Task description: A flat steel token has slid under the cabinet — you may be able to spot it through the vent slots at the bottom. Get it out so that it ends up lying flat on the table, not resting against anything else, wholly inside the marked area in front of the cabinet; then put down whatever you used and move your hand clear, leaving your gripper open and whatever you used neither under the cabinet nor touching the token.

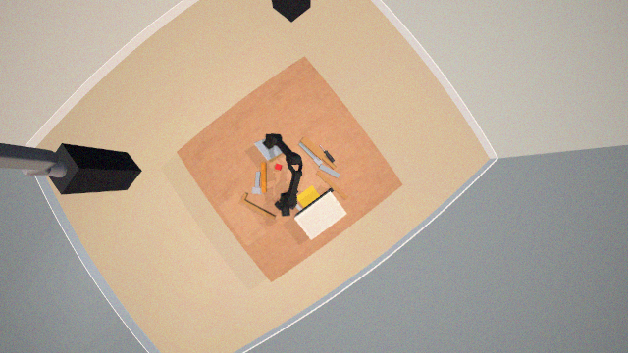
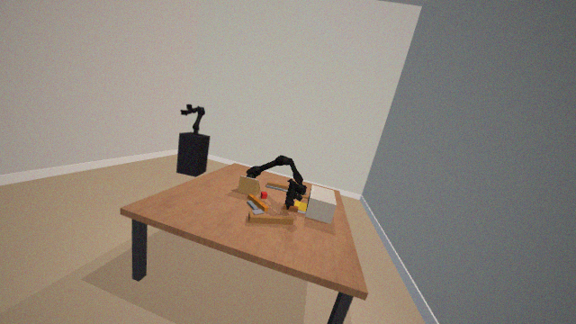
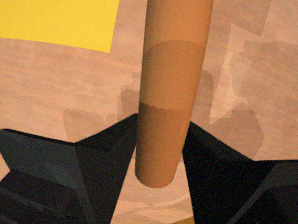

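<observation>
The white box-shaped cabinet (image 1: 321,217) (image 2: 321,204) stands on the table with its dark front edge toward the arm. The flat yellow marked area (image 1: 308,195) (image 2: 301,206) (image 3: 55,22) lies right in front of it. My gripper (image 1: 284,212) (image 2: 289,207) (image 3: 160,121) is shut on a round wooden handle (image 3: 172,75) (image 2: 293,208), low over the table beside the yellow area. A pale grey part (image 1: 298,207) (image 2: 301,211), seemingly the tool's far end, reaches toward the cabinet front; its tip is hidden. I cannot see the token, and the vent slots are too small to tell.
A bent wooden bar (image 1: 260,207) (image 2: 271,220) lies near the gripper. An orange bar (image 1: 264,177) (image 2: 257,202), a grey tool (image 1: 256,184) (image 2: 255,207) and a red cube (image 1: 278,167) (image 2: 264,195) lie nearer the arm's base. Wooden strips, grey pieces and a dark-handled tool (image 1: 329,156) lie across the arm.
</observation>
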You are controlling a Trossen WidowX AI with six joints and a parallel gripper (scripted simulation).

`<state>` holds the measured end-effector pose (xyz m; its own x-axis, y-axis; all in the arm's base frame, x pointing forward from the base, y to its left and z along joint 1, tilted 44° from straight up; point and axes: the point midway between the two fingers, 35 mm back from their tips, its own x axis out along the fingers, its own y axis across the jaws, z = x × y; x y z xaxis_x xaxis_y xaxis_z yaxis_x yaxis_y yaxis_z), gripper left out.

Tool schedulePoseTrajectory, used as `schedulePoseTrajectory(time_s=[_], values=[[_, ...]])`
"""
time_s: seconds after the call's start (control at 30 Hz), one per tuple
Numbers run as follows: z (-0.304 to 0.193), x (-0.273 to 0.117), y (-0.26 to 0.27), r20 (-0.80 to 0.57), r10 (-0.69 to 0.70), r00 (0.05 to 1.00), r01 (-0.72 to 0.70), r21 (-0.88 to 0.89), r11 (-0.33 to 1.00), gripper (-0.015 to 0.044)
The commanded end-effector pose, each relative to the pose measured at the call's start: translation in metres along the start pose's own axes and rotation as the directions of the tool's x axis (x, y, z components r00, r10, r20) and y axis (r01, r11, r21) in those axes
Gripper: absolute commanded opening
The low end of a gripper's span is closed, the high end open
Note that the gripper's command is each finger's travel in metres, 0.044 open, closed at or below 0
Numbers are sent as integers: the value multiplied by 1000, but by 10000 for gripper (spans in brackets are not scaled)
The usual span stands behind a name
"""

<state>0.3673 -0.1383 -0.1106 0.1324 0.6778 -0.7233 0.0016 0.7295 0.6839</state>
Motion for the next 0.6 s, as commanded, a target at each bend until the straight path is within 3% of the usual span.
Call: schedulePoseTrajectory(time_s=[0.0,0.57], values=[[6,0,1,5,0,1000,0,-3,1000,0],[17,1,4,6,0,1000,0,-3,1000,0]])
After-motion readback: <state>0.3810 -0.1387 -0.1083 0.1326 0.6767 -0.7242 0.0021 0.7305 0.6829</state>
